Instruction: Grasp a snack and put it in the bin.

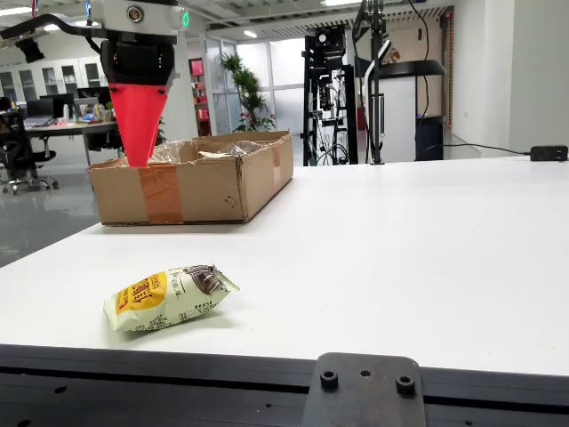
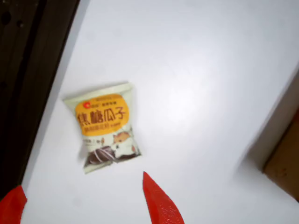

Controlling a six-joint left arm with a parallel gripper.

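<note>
A shallow cardboard box (image 1: 191,187) sits toward the far left of the white table (image 1: 400,258) in the fixed view, its top open and a strip of brown tape running down its near wall. Inside it, only crinkled clear plastic (image 1: 200,149) can be made out above the rim, like a liner or wrapper; whatever else lies in the box is hidden by its walls. The arm hangs over the table in front of the box's left end, and its gripper (image 1: 139,133) with red tapered fingers (image 1: 138,116) points straight down, the tips at about the level of the rim; from this side the fingers overlap into one wedge. In the view that rides on the gripper, one red fingertip (image 2: 161,205) shows at the bottom centre and another at the bottom left corner, with bare table between them, so the fingers stand spread apart and hold nothing. The snack packet (image 1: 169,298) lies flat on the table near the front edge, well apart from the box and from the gripper, a pale green pouch with a yellow-orange label and a dark printed end. In the gripper's view the same snack packet (image 2: 105,126) lies face up beside the dark edge of the table, its yellow panel carrying Chinese characters, and a corner of the cardboard box (image 2: 285,158) enters blurred at the right edge. A black bracket with two bolts (image 1: 364,391) is fixed to the table's front rail.
</note>
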